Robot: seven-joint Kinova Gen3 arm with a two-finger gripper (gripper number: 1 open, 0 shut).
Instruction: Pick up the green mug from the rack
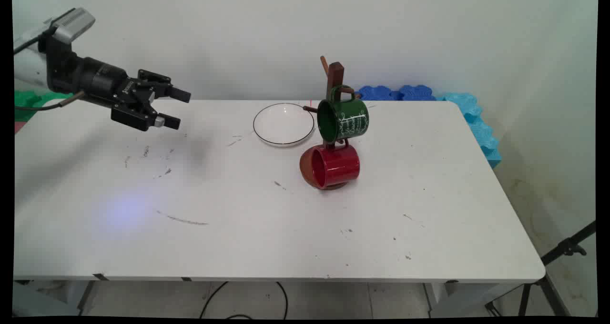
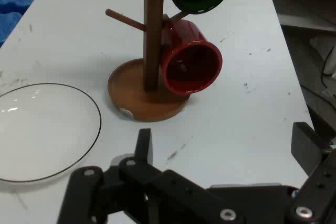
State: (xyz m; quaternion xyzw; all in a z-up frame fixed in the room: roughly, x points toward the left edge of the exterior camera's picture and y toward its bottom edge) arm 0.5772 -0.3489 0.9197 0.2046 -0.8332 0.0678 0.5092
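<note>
Two glossy mugs, red mug (image 1: 331, 167) and green mug (image 1: 344, 119)

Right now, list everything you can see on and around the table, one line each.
mug tree: one, brown wood, table's far middle, round base.
green mug: one, hanging on an upper peg.
red mug: one, hanging on a lower peg, just above the base.
plate: one, white with dark rim, left of the mug tree.
foam mats: several, blue, stacked behind the table's far right corner.
table: one, white, scuffed.
tripod: one, black, lower right.
gripper: one, black, above the table's far left, fingers open, holding nothing.
</note>
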